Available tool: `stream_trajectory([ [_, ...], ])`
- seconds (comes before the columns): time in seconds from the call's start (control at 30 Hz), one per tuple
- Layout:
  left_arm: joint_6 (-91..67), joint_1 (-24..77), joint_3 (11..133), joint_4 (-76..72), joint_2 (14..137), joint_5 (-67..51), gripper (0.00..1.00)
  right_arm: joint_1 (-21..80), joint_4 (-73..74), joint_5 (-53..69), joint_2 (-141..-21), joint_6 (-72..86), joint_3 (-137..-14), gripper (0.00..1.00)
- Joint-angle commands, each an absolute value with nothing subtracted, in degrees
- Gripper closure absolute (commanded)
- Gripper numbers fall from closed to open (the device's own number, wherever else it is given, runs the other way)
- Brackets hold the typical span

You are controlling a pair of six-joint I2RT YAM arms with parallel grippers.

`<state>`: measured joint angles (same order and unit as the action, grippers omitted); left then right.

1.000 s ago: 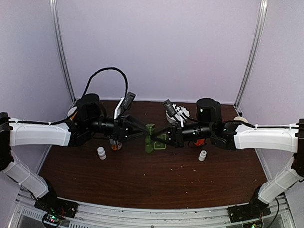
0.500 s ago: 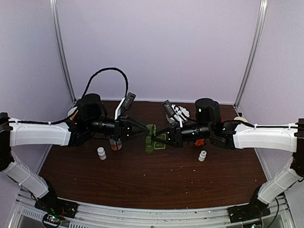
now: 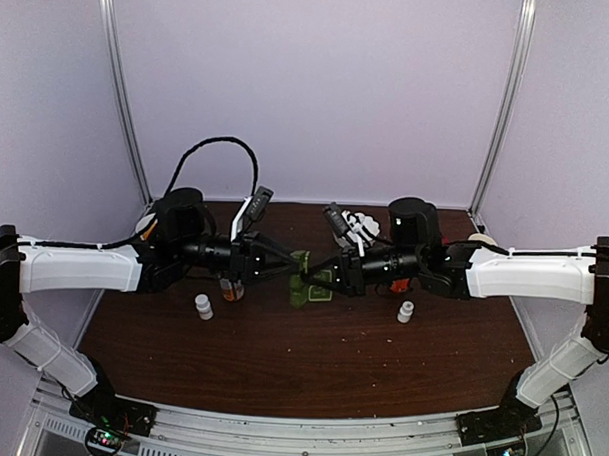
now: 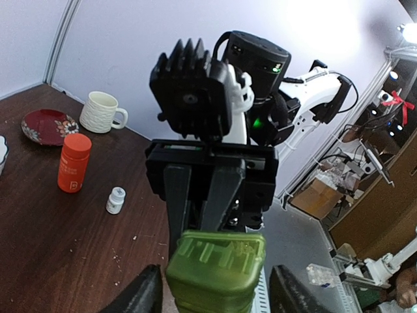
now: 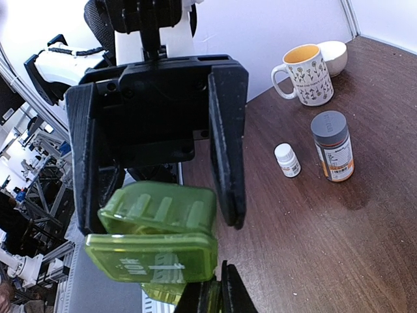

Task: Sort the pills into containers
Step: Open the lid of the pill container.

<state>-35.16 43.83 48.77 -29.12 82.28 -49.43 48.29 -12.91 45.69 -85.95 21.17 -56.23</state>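
— Where's the green pill box (image 5: 153, 241)?
— Raised off the table (image 5: 313, 248), between both arms. The right gripper (image 5: 212, 297) pinches it tight; the left gripper (image 4: 215, 293) straddles it, fingers spread on either side.

A dark brown wood-grain table (image 3: 310, 358) sits inside a booth of pale lilac walls (image 3: 319, 88). Slim silver metal uprights (image 3: 124, 102) rise at 10 and 2 o'clock, and a ribbed aluminium rail (image 3: 307, 435) runs along 6 o'clock. In the left wrist view, bright white light (image 4: 319, 19) glares overhead.
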Motion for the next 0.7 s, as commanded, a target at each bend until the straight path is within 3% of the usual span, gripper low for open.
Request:
stream_trajectory([
  [0.0,-34.2,44.0,50.3,-29.7,82.3,-49.1,0.48,48.6,-12.7,44.1,-86.2,20.7,-58.2,0.91],
  [0.2,-32.4,44.0,50.8,-26.7,82.0,-48.3,0.69,48.6,-13.2,43.8,-85.2,20.2,-57.3,0.74],
  [0.53,-32.8,43.9,50.4,-27.0,81.3,-47.4,0.71,48.6,-13.1,43.6,-83.4,19.1,-55.9,0.52],
  [0.67,-34.7,43.9,49.7,-30.3,81.5,-48.3,0.71,48.6,-14.8,44.6,-81.9,18.7,-54.3,0.33],
])
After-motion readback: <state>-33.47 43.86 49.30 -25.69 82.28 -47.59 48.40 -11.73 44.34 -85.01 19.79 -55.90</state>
